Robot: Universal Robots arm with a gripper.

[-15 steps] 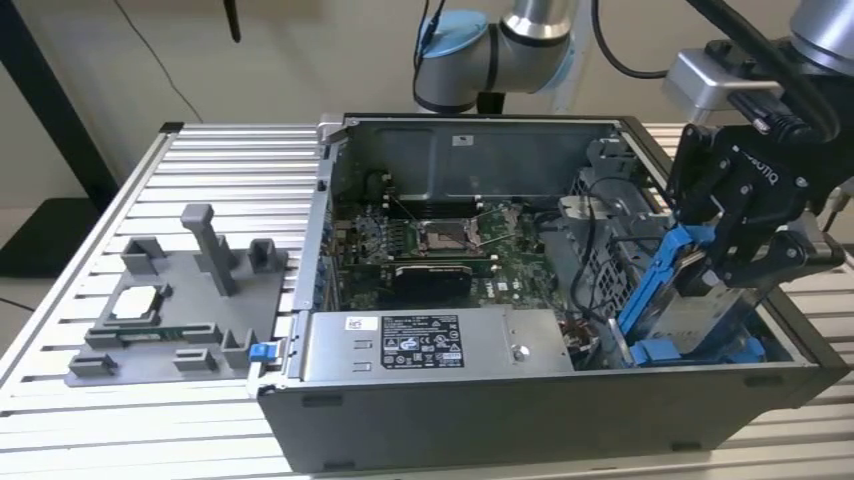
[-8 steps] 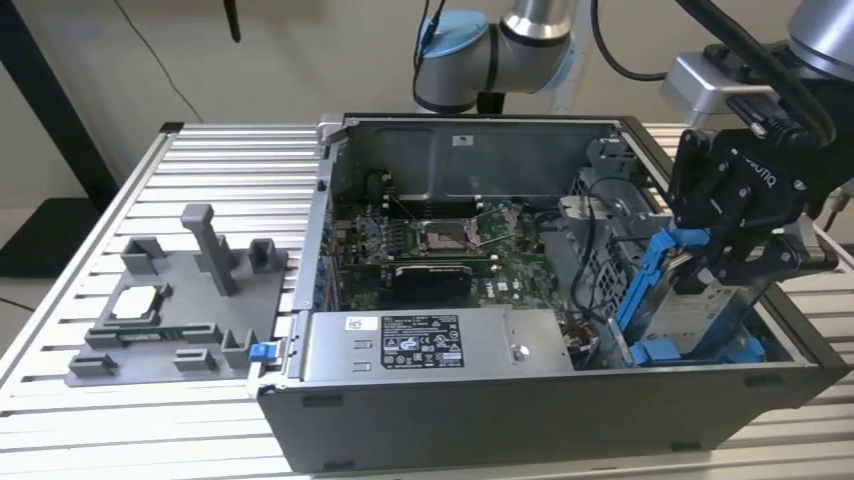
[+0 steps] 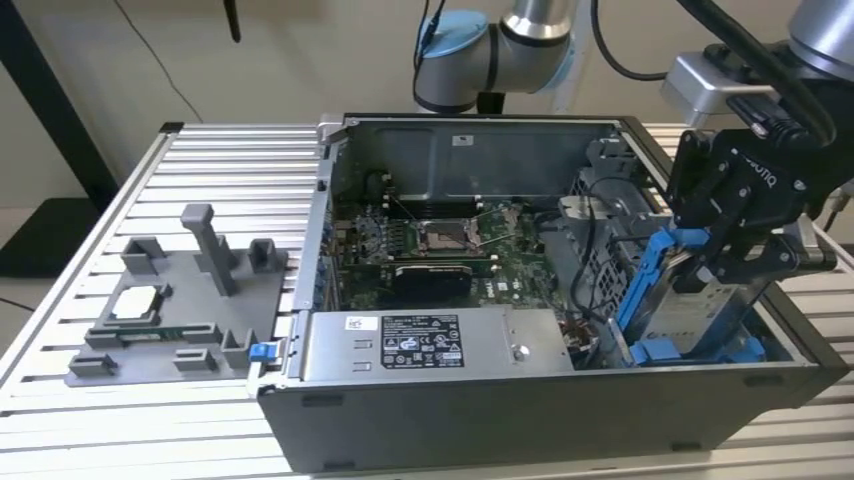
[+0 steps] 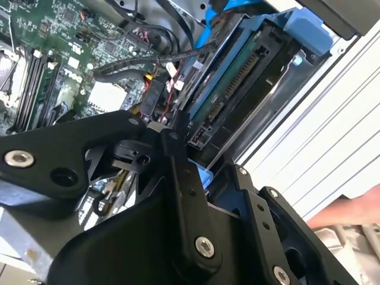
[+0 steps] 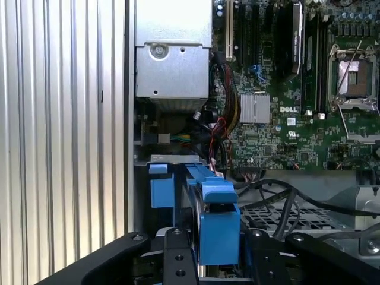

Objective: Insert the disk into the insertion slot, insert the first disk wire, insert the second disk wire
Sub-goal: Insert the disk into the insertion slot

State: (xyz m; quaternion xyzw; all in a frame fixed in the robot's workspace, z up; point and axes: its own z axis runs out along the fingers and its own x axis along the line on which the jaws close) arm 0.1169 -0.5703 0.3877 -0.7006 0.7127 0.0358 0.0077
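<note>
In the exterior view my black gripper [image 3: 727, 275] is shut on the disk [image 3: 687, 315], a silver-grey drive in a bright blue frame. The disk stands steeply tilted at the right front corner of the open computer case. Its lower end is down in the insertion slot [image 3: 707, 352], the bay with blue fittings. In the first wrist view the blue frame [image 5: 218, 214] sits between my fingers [image 5: 178, 258], beside perforated grey metal [image 5: 279, 218]. The second wrist view shows the disk's connector edge [image 4: 237, 95] beyond my gripper [image 4: 196, 178]. Loose black wires [image 4: 148, 62] lie beside the bay.
The case holds a green motherboard [image 3: 427, 250] and a silver power supply [image 3: 407, 345] along its front. A grey fixture [image 3: 174, 300] with small parts stands on the slatted table [image 3: 200, 150] at the exterior view's left. Another robot arm's joint [image 3: 494, 50] is behind the case.
</note>
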